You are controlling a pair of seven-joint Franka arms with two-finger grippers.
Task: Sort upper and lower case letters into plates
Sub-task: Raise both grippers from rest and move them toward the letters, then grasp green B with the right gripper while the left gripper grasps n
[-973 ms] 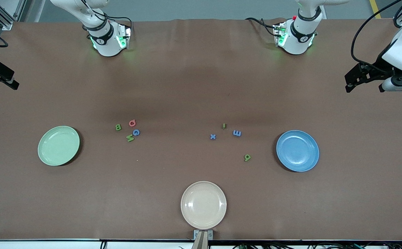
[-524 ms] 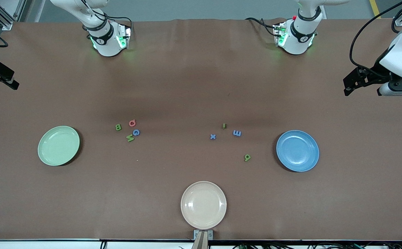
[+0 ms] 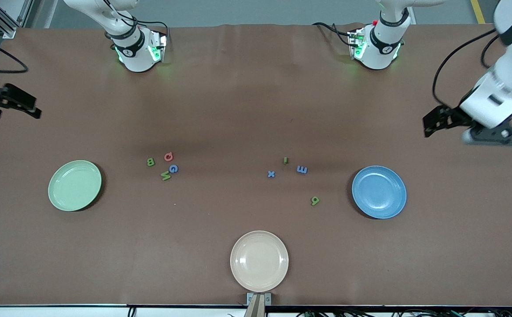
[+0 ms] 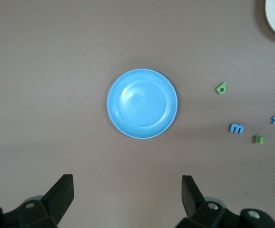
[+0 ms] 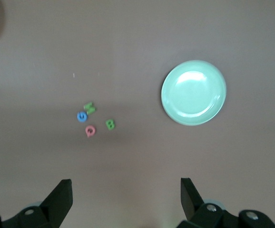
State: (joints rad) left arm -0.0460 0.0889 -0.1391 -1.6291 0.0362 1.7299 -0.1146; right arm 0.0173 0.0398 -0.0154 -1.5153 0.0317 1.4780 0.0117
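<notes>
Letters unsorted; both grippers high, fingers apart, holding nothing.
Left gripper (image 3: 434,121), upper right; right gripper (image 3: 16,105), upper left; letters (image 3: 163,165) mid-frame between empty plates (image 3: 75,185), apparently awaiting sorting.

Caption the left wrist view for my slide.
Open left end effector over table, blue plate and four letters below.

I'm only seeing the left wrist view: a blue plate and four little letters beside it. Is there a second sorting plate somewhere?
Observer: Yes, a pale mint green round plate sits toward the right arm's end of the table.
Operator: Any more letters?
Observer: Four more chunky toy letters lie grouped beside that plate: green B, pink-red Q, blue G, green M.
Operator: Where's the right tool?
Observer: The right tool hangs open over the table's edge at the right arm's end, holding nothing.
</notes>
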